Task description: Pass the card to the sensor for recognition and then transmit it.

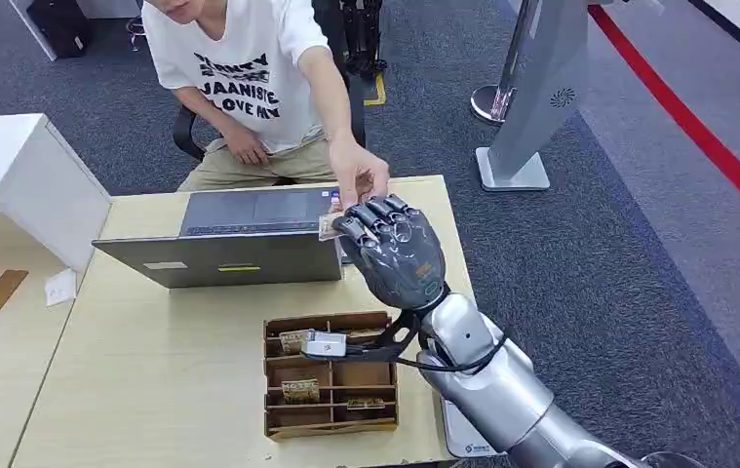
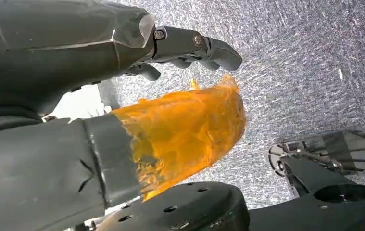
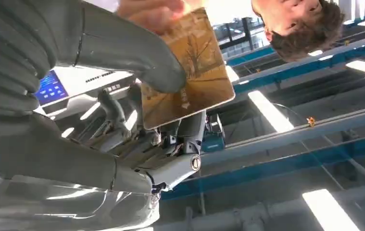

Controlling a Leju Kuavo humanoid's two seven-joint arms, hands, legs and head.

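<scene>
My right hand (image 1: 395, 249) is raised above the table's far right corner, beside the laptop. It pinches a brown card (image 3: 190, 72) between its thumb and fingers (image 3: 122, 108). In the head view a small edge of the card (image 1: 328, 226) sticks out past the fingertips. A seated person in a white T-shirt reaches across, and that person's hand (image 1: 361, 175) touches the card's far end. My left hand (image 2: 74, 62) hangs over grey carpet holding nothing, its fingers apart from the orange-taped thumb (image 2: 185, 130).
An open grey laptop (image 1: 239, 239) stands on the wooden table (image 1: 151, 380). A brown divided box (image 1: 331, 375) with several cards sits near the front. A white flat unit (image 1: 463, 439) lies under my right forearm. A white kiosk (image 1: 531, 97) stands beyond the table.
</scene>
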